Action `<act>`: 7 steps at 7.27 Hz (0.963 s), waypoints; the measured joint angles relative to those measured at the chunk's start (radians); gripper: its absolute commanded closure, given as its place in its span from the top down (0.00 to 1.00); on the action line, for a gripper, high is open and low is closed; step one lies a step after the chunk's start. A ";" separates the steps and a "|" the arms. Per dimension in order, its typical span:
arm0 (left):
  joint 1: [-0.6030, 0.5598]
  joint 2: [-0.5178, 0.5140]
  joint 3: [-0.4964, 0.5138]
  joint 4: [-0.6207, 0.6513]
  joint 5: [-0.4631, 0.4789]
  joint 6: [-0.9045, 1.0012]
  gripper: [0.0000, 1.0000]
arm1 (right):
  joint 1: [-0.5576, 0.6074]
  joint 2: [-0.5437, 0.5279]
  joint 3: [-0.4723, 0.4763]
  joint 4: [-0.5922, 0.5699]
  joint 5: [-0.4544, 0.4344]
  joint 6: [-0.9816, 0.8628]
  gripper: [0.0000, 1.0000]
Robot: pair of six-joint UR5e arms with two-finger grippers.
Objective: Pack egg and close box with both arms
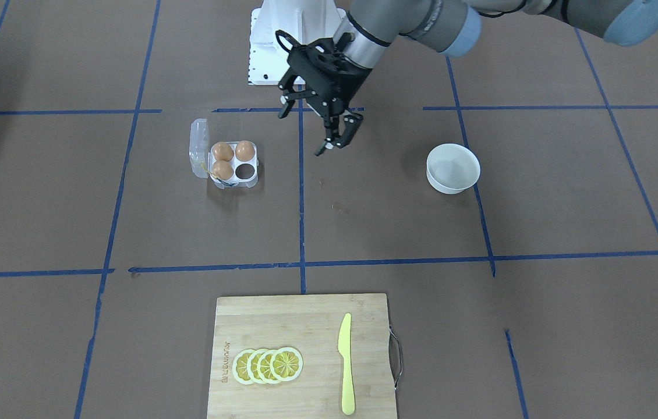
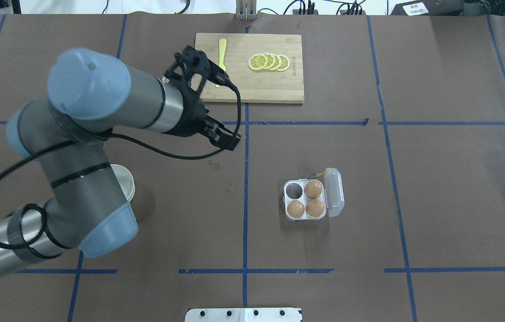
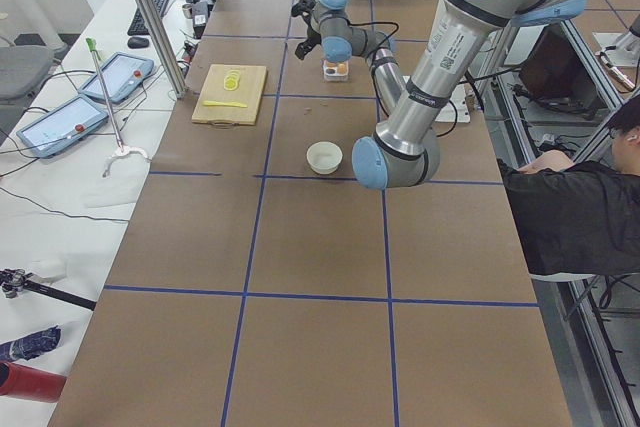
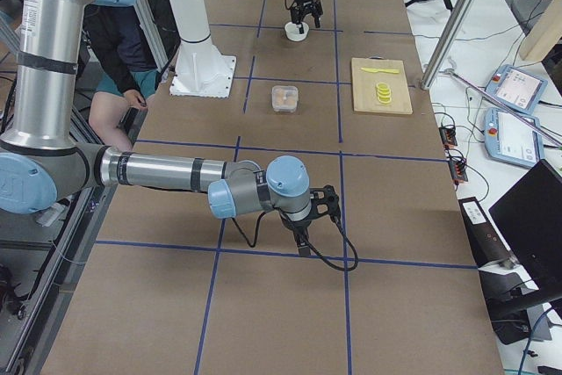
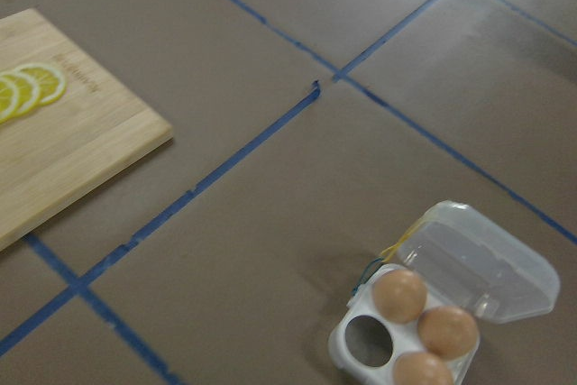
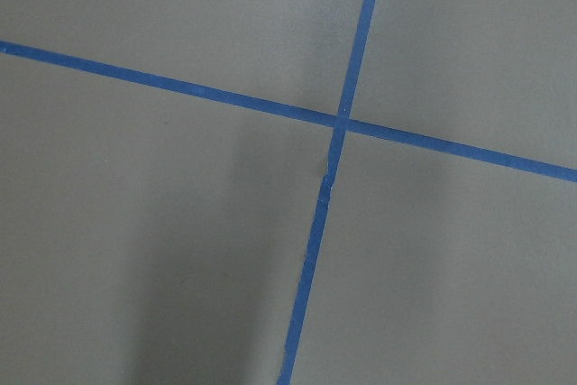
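The clear egg box [image 1: 198, 145] lies open on the brown table, with its lid flipped out to the side. Three orange-brown eggs [image 1: 222, 151] fill three cells and one cell [image 1: 244, 170] is empty. The box also shows in the overhead view [image 2: 335, 192] and in the left wrist view [image 5: 478, 263]. My left gripper [image 1: 335, 139] hangs above the table between the box and the bowl. Its fingers are apart and hold nothing. It also shows in the overhead view [image 2: 229, 139]. My right gripper [image 4: 303, 239] hovers low far from the box, and it is open.
A round white bowl [image 1: 452, 169] stands on the left arm's side, partly under that arm in the overhead view [image 2: 126, 179]. A wooden cutting board [image 1: 282, 326] with lemon slices [image 1: 268, 365] and a yellow knife [image 1: 345, 364] lies at the far edge. A white pedestal [image 1: 294, 35] stands behind.
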 measured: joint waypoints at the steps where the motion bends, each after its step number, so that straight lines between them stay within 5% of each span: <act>1: -0.112 0.031 -0.050 0.116 -0.062 0.068 1.00 | 0.000 0.001 0.000 0.000 0.000 -0.001 1.00; 4: -0.420 0.261 -0.068 0.247 -0.159 0.346 1.00 | 0.000 0.005 0.000 0.000 0.000 0.001 1.00; 7: -0.701 0.412 0.135 0.252 -0.284 0.641 1.00 | -0.002 0.016 0.024 0.002 0.013 0.112 1.00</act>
